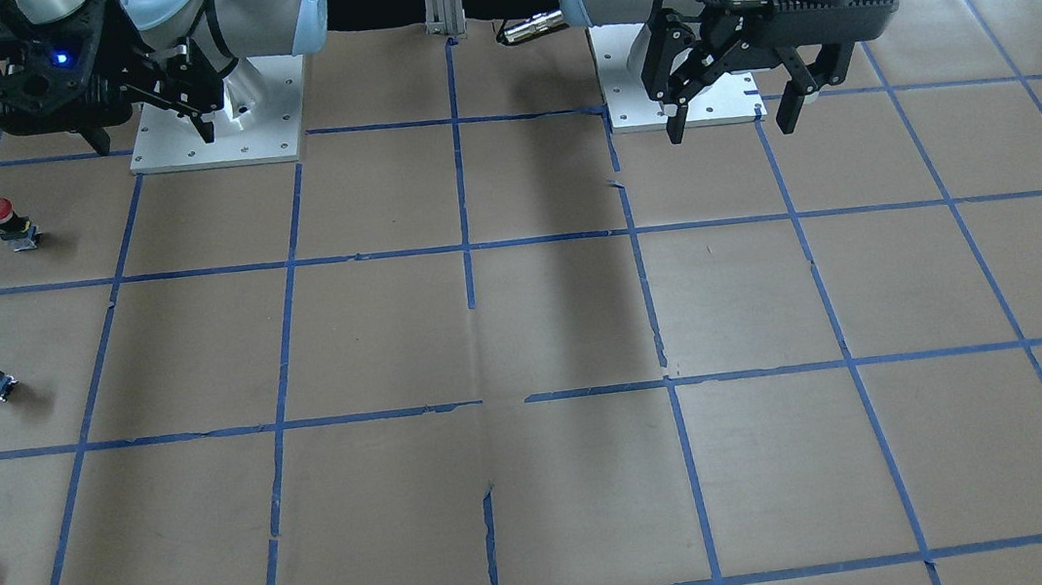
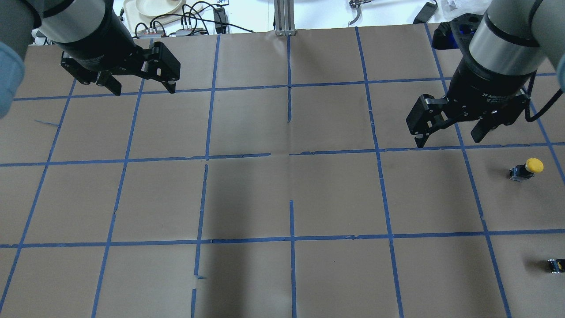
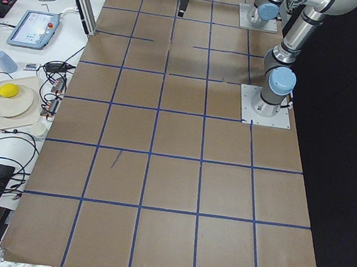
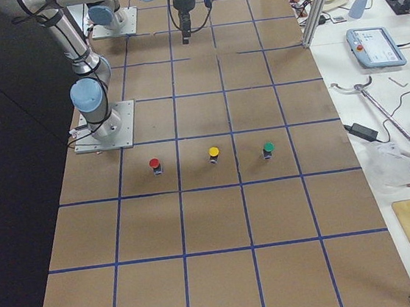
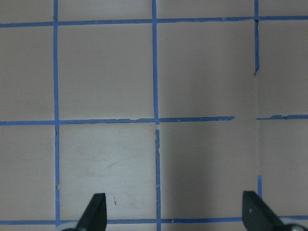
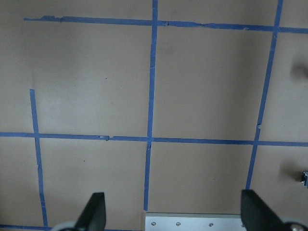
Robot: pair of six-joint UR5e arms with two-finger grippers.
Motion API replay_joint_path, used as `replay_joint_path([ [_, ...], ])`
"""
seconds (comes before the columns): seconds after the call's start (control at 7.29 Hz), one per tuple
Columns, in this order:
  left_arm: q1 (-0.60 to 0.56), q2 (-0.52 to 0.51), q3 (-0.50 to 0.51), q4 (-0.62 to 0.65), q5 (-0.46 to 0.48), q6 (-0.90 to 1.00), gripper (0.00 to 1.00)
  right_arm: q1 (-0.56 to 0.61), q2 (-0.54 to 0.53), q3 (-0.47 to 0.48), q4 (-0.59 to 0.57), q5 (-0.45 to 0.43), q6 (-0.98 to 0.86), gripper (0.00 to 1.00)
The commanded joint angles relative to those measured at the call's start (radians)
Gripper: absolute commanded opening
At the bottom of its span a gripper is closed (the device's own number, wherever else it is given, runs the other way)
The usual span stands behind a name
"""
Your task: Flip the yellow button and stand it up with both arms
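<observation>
Brown paper gridded with blue tape [image 2: 291,238] carries the yellow button [image 2: 526,169], standing upright; right gripper [image 2: 454,128] and left gripper [image 2: 141,86] hover spread, empty, unengaged.

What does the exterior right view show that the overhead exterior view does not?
Only the exterior right view shows the red button's cap and a green cap on the third button. Only the overhead view shows the left gripper as well as the right gripper, both open and empty. Both show the yellow button on the brown table, untouched.
</observation>
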Motion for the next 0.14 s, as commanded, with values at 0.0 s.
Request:
replay_joint_path([
  [0.0,0.001,0.0,-0.001,0.0,0.0,0.0,1.0,0.0,0.001,0.0,-0.001,0.001,0.0,1.0],
])
